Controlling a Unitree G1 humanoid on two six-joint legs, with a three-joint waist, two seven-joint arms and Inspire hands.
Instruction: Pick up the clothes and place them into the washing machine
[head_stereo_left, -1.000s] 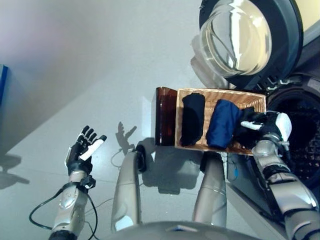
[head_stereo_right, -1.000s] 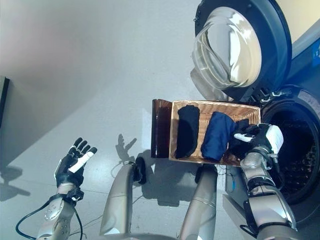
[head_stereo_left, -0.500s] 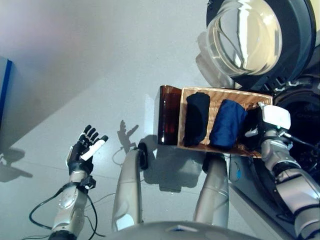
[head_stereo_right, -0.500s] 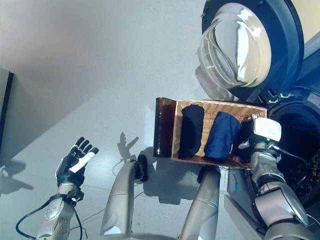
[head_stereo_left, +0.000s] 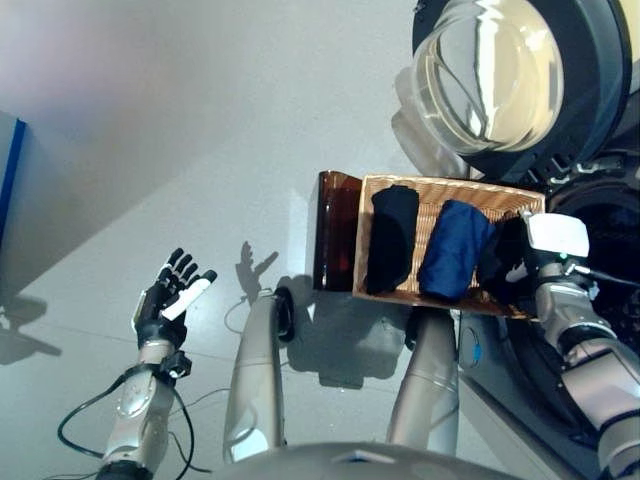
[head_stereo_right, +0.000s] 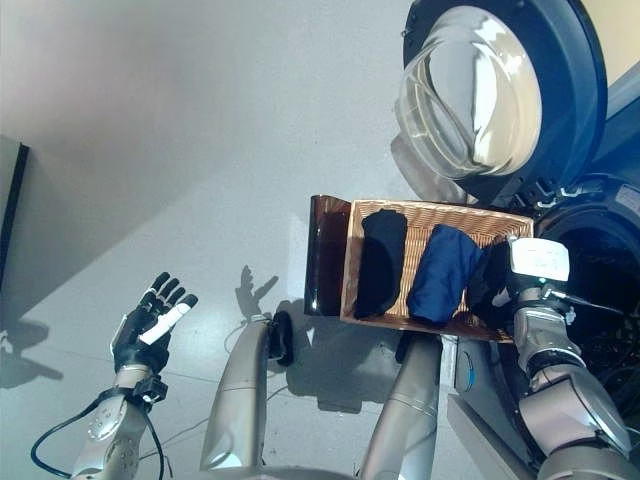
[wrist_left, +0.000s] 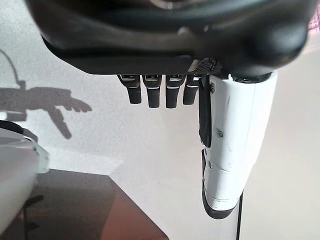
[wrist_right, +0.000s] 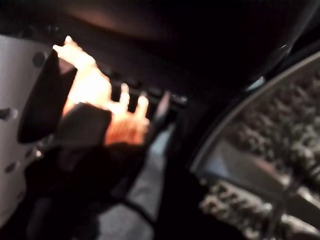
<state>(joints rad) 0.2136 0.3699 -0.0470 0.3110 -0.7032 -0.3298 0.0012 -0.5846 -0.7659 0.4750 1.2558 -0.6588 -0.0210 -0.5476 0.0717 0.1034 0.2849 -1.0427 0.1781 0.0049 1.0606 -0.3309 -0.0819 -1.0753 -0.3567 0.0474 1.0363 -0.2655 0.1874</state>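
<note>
A wicker basket (head_stereo_left: 442, 186) stands in front of the washing machine's open drum (head_stereo_left: 612, 232). In it lie a black garment (head_stereo_left: 391, 240) and a navy garment (head_stereo_left: 455, 250) side by side. At the basket's right end my right hand (head_stereo_left: 553, 240) is open beside a second black garment (head_stereo_left: 503, 262), which is bunched up against the rim. The right wrist view shows that dark cloth (wrist_right: 95, 185) under the thumb, with the drum's rim (wrist_right: 235, 130) close by. My left hand (head_stereo_left: 170, 296) is held open over the floor at the far left, holding nothing.
The machine's round glass door (head_stereo_left: 495, 75) hangs open behind the basket. A dark brown box (head_stereo_left: 332, 230) stands against the basket's left side. A blue edge (head_stereo_left: 8, 180) shows at the far left. Grey floor lies all around.
My right hand has turned its back upward and opened beside the black garment at the basket's right end, toward the drum. The camera shifted a little. The left hand has stayed put.
</note>
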